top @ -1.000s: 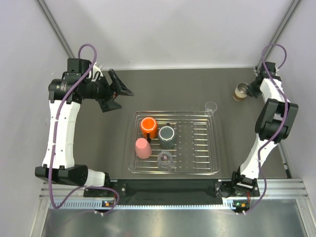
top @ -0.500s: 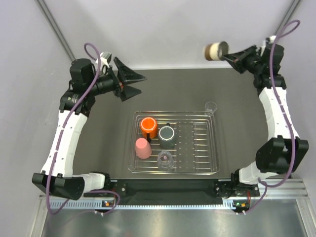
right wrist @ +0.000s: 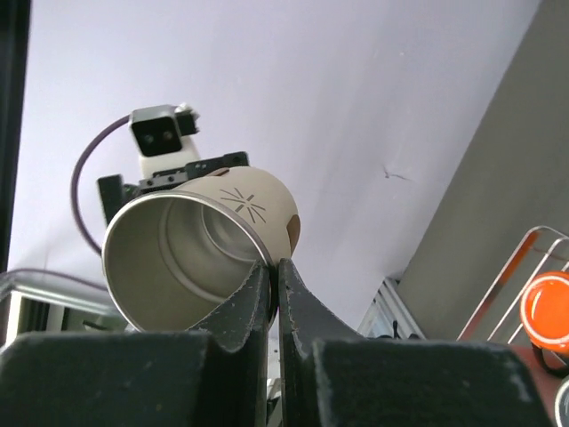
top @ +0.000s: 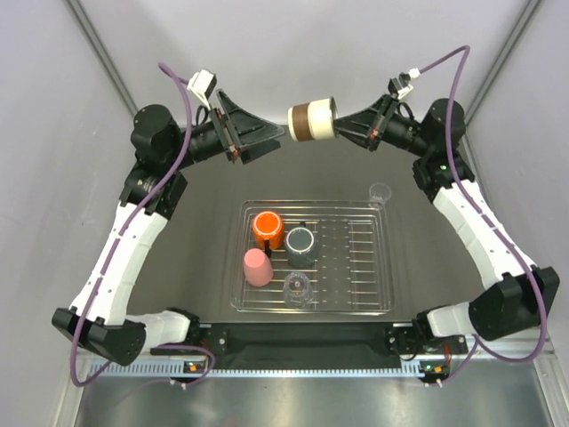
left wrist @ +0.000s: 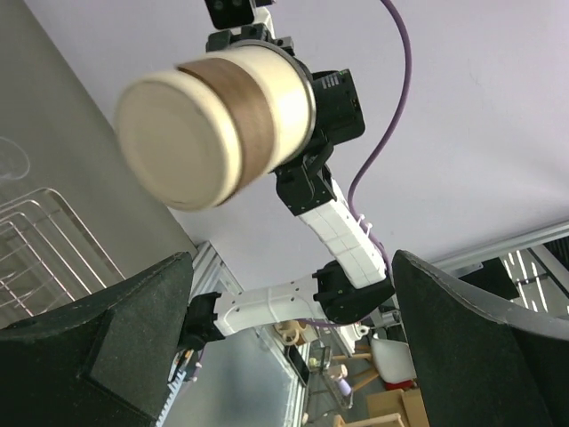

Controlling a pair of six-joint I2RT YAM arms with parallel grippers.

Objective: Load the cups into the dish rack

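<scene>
The right gripper [top: 338, 125] pinches the cream cup [top: 311, 121] by its rim, high above the far edge of the desk [top: 204, 182] — the left gripper [top: 272, 140], jaws wide, sits just beside the cup's base.

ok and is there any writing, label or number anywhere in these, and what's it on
No text can be read in any view.
cream cup: only a small starburst mark on its wall, no letters; its brown band is plain.
orange cup, pink cup, grey cup, dish rack: no print visible.
</scene>
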